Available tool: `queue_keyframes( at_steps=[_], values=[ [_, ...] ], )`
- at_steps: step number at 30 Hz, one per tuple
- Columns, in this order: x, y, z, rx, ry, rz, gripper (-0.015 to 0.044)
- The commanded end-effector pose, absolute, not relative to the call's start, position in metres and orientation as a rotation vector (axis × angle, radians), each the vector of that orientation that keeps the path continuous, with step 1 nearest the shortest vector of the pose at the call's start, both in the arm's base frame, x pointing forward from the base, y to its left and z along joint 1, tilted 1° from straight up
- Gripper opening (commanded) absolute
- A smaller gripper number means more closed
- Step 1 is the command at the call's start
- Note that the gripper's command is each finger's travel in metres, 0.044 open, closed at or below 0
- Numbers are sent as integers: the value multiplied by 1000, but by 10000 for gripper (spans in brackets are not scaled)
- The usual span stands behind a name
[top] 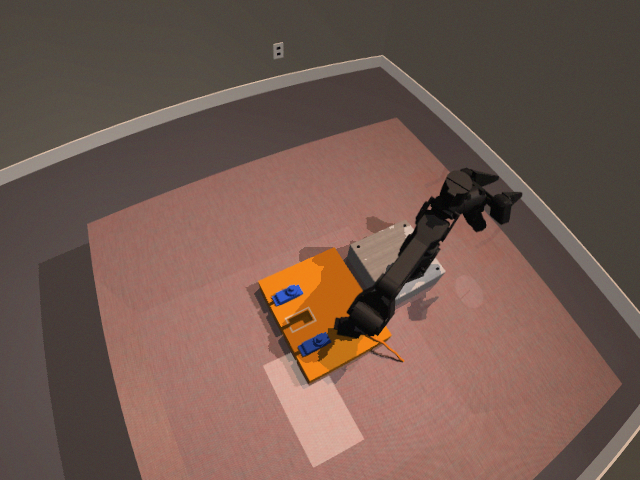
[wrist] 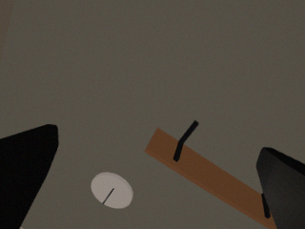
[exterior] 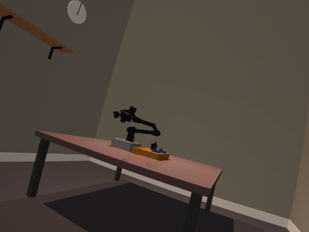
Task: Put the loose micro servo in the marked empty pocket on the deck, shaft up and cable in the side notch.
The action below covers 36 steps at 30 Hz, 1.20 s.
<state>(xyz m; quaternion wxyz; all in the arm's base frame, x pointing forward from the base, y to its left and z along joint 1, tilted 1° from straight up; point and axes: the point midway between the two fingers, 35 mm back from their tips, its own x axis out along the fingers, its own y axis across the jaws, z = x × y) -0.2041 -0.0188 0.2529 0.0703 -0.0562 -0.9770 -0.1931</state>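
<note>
Your loose micro servo [exterior: 153,145] seems to stand dark at the orange deck's [top: 330,268] edge, its cable [top: 388,351] trailing off, near the marked pocket [top: 301,318]. It is likely light and rigid, so pinch its flat body sides. The gripper [top: 509,186] is raised well apart, spread wide and empty.

Matt black all over on the pincer [top: 494,189], fingers dull as plastic, no shine. Well below it, the deck [top: 330,281] looks smooth orange plastic, flat in colour, with two blue servos [top: 287,295] of the same plain plastic look. Between deck and pincer, the base block [top: 374,246] shows a pale wood grain on top. The table [top: 206,217] carries a fine woven-looking reddish texture, slightly sheeny from the side. Ahead of the pincer, a brown wooden shelf [wrist: 210,175] on a matt wall.
</note>
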Motion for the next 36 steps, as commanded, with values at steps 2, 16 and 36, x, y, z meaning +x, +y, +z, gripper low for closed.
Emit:
queue_keyframes(
  at_steps=[2, 16, 36],
  values=[
    [-205, -36, 251, -48, -2924, -726, 440],
    [-201, -83, 245, 281, -2758, -1179, 440],
    [-177, -144, 235, 668, -2306, -1639, 440]
  ],
)
